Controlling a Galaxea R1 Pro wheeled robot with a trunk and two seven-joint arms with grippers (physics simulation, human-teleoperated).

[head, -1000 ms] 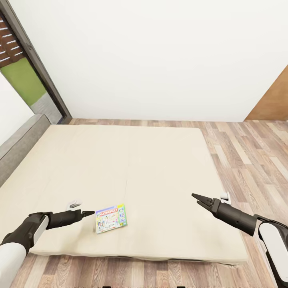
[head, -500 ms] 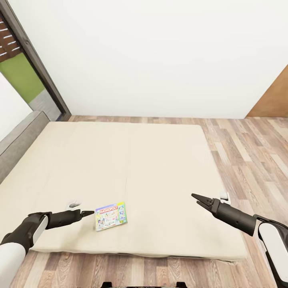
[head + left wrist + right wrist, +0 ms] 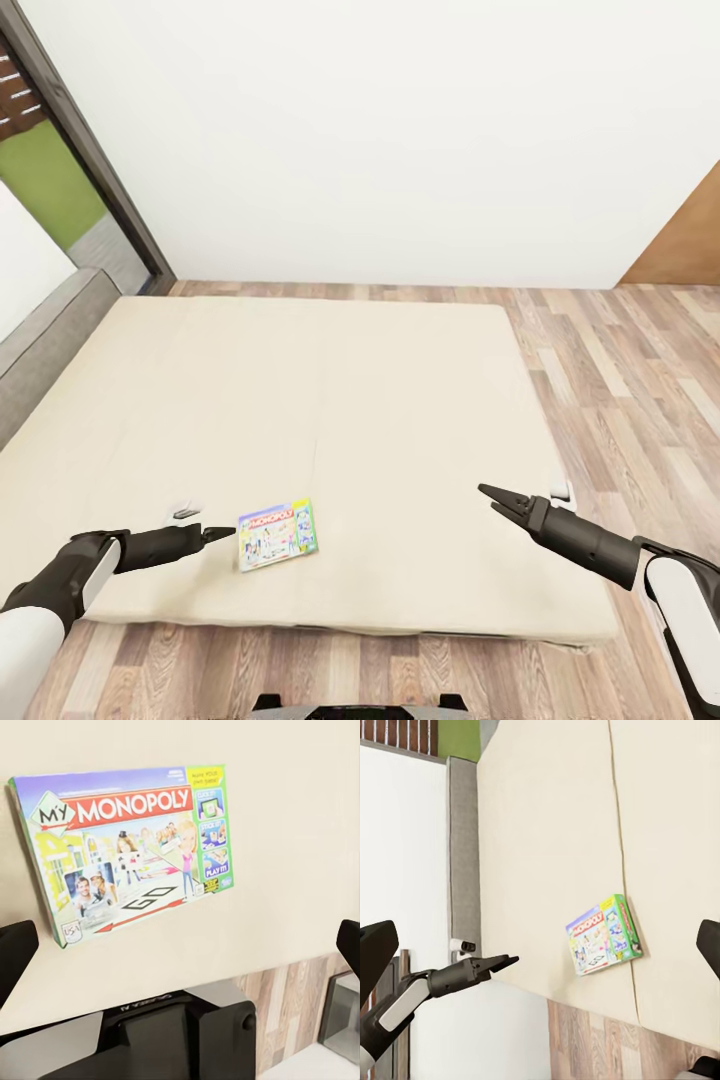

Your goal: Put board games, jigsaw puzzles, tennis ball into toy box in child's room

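- Head view: the whole picture has slid a little since a second ago; the far edge of the bed [image 3: 330, 400] sits higher in the frame, more wood floor [image 3: 620, 400] shows below the mattress, and a dark part of the robot's base [image 3: 350, 706] now peeks in at the bottom edge, so I read this as the camera and base backing off or tilting, not the things moving
- The My Monopoly board game [image 3: 277, 534] lies flat on the beige mattress near the bed's near edge, and it has crept up the frame along with the bed
- The left gripper [image 3: 222, 533] hovers just beside the game's left edge, not touching, its tips looking nearly together from here; the right gripper [image 3: 492, 492] hangs well apart to the right over the mattress with a slight gap at its tips; both keep the same pose in the frame as before
- Left wrist view: the game box [image 3: 127, 855] lies face up straight ahead, and the two dark fingertips [image 3: 15, 956] stand wide apart at the picture's edges with nothing between them, so this gripper is spread and empty
- Right wrist view: the game [image 3: 604, 935] lies on the mattress with the left gripper [image 3: 502, 961] pointing toward it, and this arm's own fingertips [image 3: 375, 956] also stand wide apart and empty
- Judgement: no grasp has begun; the game still has to be picked off the bed and carried to the toy box, and a thin flat box lying flush on a soft mattress looks awkward to get a finger under
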